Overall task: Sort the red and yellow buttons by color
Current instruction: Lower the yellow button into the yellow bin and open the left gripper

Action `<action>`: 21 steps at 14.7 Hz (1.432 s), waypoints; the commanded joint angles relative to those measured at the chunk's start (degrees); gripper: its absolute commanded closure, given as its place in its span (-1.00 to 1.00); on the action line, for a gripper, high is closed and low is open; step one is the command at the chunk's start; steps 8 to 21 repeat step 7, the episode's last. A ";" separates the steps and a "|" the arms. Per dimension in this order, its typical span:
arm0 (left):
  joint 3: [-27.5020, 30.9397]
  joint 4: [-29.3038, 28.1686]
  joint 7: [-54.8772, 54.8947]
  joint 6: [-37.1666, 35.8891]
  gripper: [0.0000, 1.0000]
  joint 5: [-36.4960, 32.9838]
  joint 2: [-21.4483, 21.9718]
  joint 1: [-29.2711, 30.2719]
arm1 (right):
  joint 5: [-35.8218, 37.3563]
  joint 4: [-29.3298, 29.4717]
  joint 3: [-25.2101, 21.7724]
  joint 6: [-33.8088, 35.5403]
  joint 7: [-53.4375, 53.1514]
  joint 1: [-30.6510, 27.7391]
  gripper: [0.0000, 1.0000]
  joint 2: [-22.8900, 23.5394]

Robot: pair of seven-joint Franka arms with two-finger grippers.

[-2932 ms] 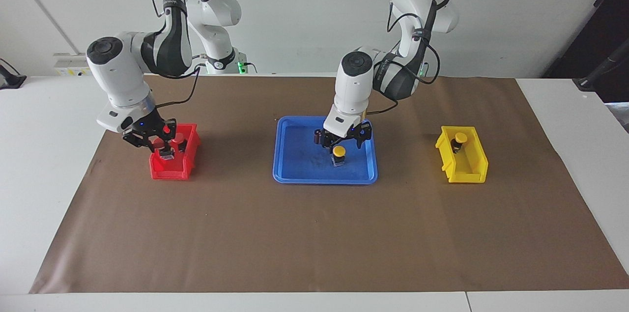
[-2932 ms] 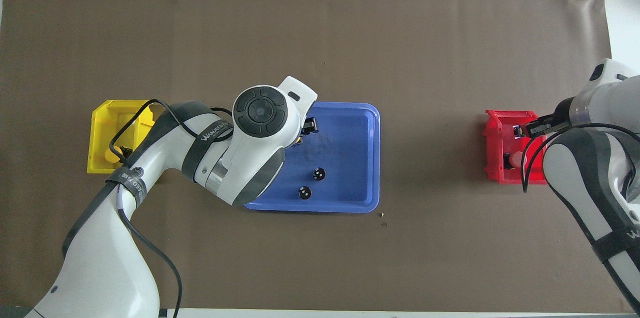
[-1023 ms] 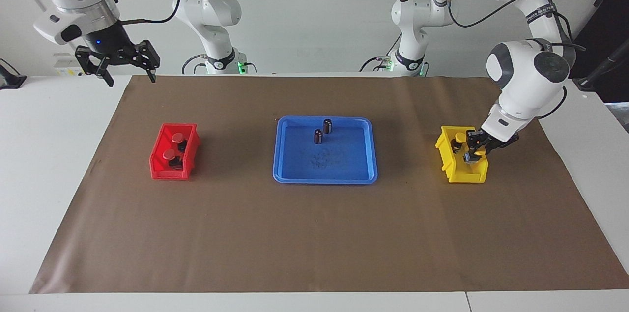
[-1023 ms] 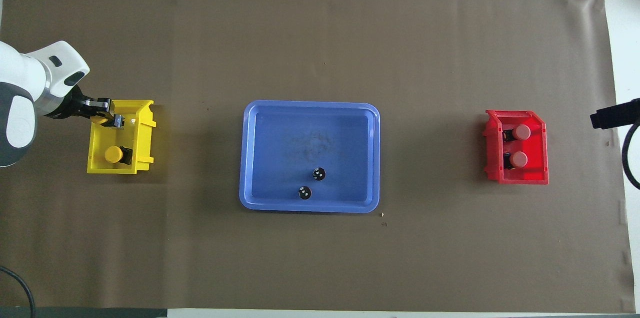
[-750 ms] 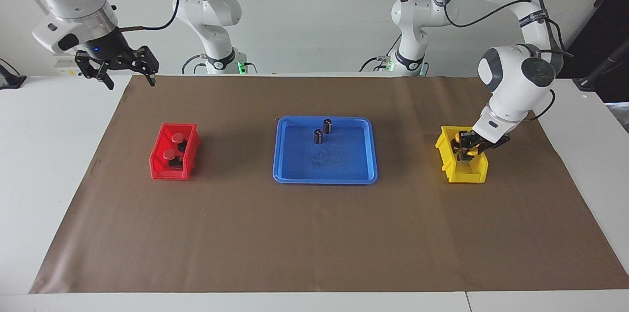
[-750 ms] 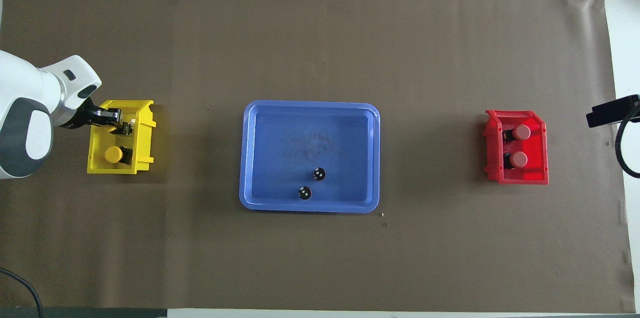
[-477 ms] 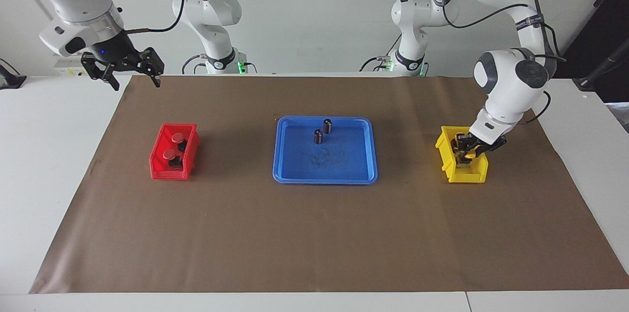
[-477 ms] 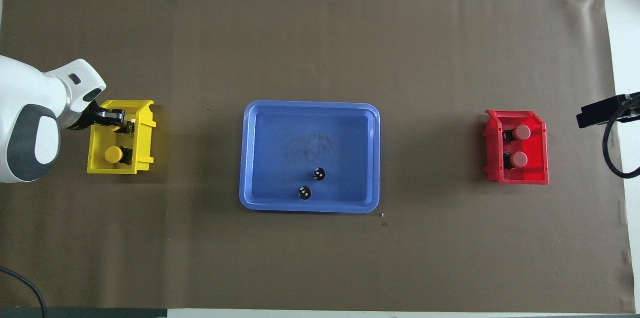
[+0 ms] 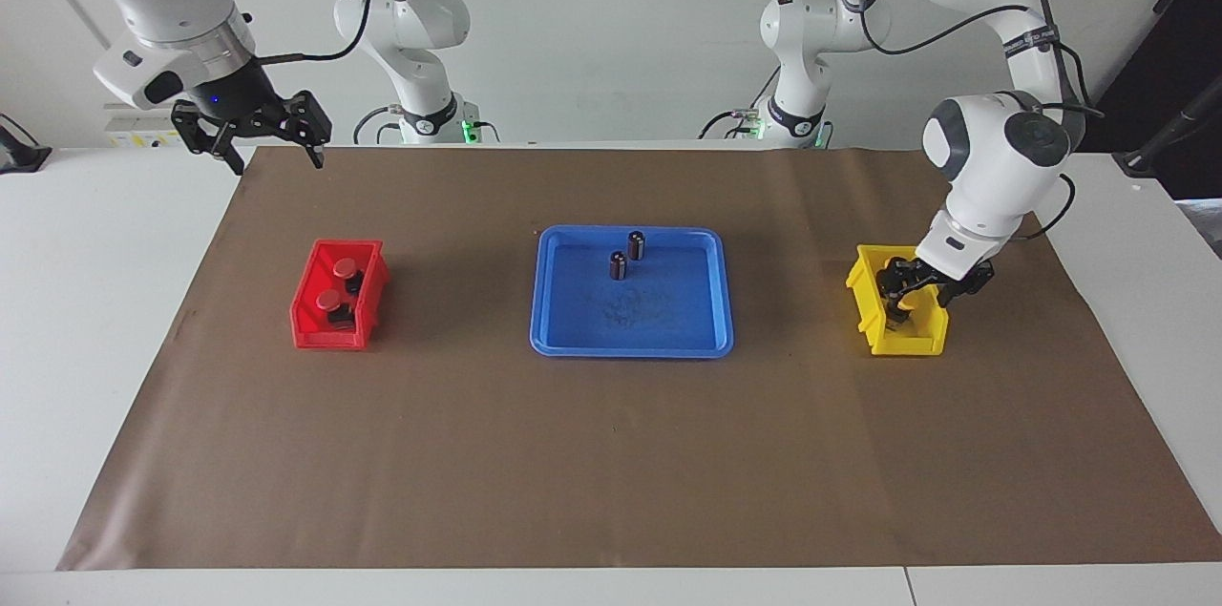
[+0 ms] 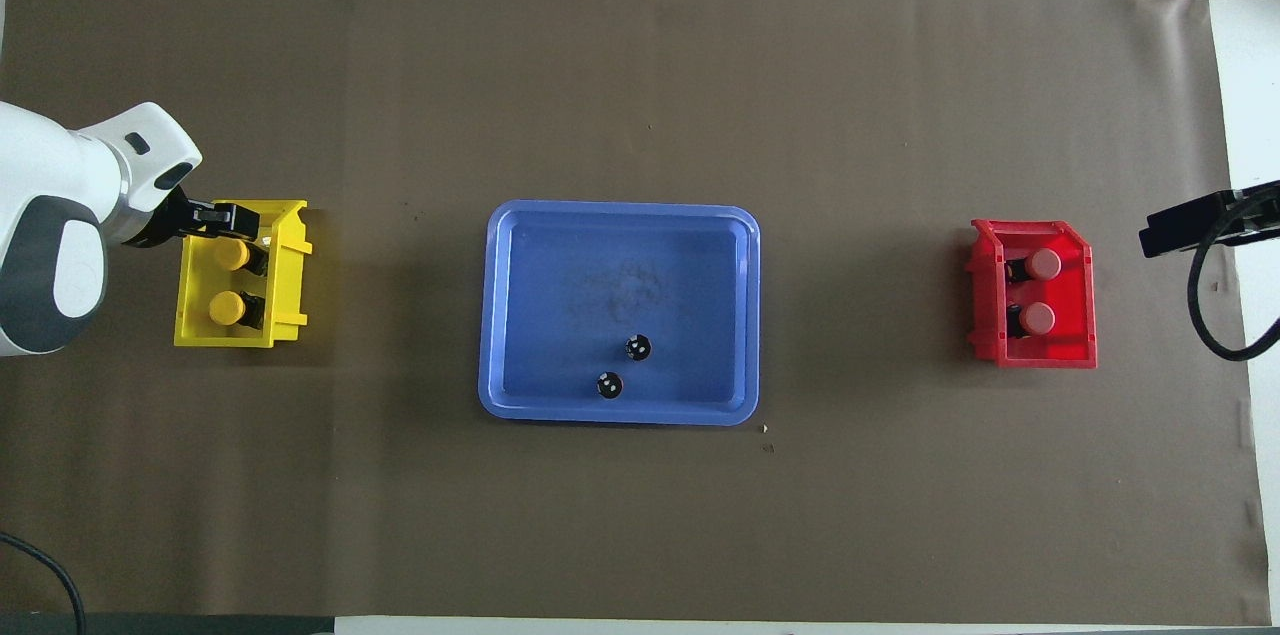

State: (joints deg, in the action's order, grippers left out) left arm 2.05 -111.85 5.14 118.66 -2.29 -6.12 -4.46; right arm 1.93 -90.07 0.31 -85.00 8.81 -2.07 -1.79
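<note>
Hovering my left gripper [image 9: 918, 289] over the yellow bin [image 10: 290, 275], jaws apart; both yellow buttons [image 10: 231, 255] sit directly below. Right gripper [image 9: 256, 136] waits, jaws apart, above the desk's right-arm end.

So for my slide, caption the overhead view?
Yellow buttons in yellow bin, red buttons in red bin, left gripper over yellow bin.

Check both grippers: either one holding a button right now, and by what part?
Nothing is held. Left gripper is open over the yellow bin, the second yellow button released inside it. Right gripper is open and empty, up over the right arm's end of the table.
</note>
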 commanded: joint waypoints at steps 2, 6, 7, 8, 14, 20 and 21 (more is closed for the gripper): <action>-0.90 12.25 1.37 -13.27 -1.00 -0.44 1.46 -0.19 | 0.45 0.60 0.39 1.24 -0.64 -0.31 -1.00 0.12; -0.90 25.68 1.54 -28.80 -1.00 4.13 2.69 -0.19 | 0.45 0.68 0.21 1.24 -0.46 -0.66 -1.00 0.12; -1.08 27.37 1.45 -30.92 -1.00 4.31 2.69 -0.28 | 0.45 0.60 0.21 1.32 -0.46 -0.66 -1.00 0.12; -1.08 27.37 1.45 -30.92 -1.00 4.31 2.69 -0.28 | 0.45 0.60 0.21 1.32 -0.46 -0.66 -1.00 0.12; -1.08 27.37 1.45 -30.92 -1.00 4.31 2.69 -0.28 | 0.45 0.60 0.21 1.32 -0.46 -0.66 -1.00 0.12; -1.08 27.37 1.45 -30.92 -1.00 4.31 2.69 -0.28 | 0.45 0.60 0.21 1.32 -0.46 -0.66 -1.00 0.12; -1.08 27.37 1.45 -30.92 -1.00 4.31 2.69 -0.28 | 0.45 0.60 0.21 1.32 -0.46 -0.66 -1.00 0.12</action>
